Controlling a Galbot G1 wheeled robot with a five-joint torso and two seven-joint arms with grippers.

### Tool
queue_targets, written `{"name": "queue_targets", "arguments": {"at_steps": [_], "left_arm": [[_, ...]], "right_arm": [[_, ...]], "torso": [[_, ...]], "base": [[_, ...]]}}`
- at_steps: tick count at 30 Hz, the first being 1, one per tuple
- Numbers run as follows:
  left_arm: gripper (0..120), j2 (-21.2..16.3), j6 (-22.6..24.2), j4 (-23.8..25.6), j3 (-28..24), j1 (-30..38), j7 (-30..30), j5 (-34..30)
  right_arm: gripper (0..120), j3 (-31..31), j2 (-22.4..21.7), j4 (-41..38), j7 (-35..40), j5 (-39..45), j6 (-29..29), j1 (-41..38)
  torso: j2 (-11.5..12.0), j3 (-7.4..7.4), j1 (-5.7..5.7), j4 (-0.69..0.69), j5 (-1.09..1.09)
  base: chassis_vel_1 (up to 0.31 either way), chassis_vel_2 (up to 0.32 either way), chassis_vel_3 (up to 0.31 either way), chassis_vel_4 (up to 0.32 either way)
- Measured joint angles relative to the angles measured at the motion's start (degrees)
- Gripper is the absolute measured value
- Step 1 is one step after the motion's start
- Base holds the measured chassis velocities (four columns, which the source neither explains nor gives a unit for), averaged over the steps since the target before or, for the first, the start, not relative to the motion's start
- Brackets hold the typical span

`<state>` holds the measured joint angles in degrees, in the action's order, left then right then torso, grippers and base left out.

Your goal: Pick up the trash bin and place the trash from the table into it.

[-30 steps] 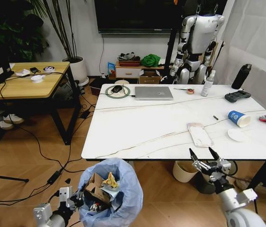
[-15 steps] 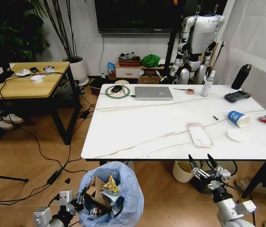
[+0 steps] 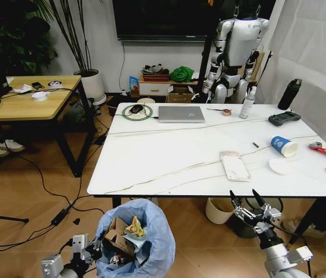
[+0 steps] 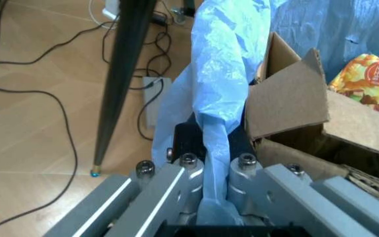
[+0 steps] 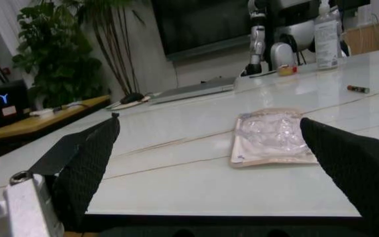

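The trash bin, lined with a puffy light-blue bag, is at the lower left in front of the table. It holds cardboard and a yellow wrapper. My left gripper is shut on the bin's rim and bag. My right gripper stands open just below the table's front edge, its fingers spread wide and facing the clear plastic tray. A blue paper cup, a white disc and a crushed red can lie at the table's right end.
A silver laptop, a black game controller, a spray bottle and a black bottle stand along the table's far side. A cream bin sits under the table. A wooden desk and floor cables are to the left.
The head camera has shifted, so the table sits a little further left. My right gripper has dropped slightly, staying open. The left gripper still grips the bin.
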<state>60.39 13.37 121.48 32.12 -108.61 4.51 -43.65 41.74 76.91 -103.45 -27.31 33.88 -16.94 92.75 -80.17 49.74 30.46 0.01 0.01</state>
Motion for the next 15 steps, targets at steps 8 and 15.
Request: {"name": "queue_targets", "arguments": {"at_steps": [8, 15], "left_arm": [[0, 0.38, 0.00, -0.17, -0.29, 0.21, 0.07, 0.28], [0, 0.48, 0.00, -0.18, -0.36, 0.18, 0.18, 0.53]], "right_arm": [[100, -0.17, -0.65, 0.46, -0.30, 0.68, -0.21, -0.37], [100, -0.24, -1.08, 0.53, -0.41, 0.89, -0.44, -0.40]], "torso": [[0.00, 0.00, 0.00, 0.00, -0.01], [0.00, 0.00, 0.00, 0.01, 0.00]], "base": [[-0.088, -0.101, 0.107, 0.094], [-0.114, -0.118, 0.113, 0.106]]}}
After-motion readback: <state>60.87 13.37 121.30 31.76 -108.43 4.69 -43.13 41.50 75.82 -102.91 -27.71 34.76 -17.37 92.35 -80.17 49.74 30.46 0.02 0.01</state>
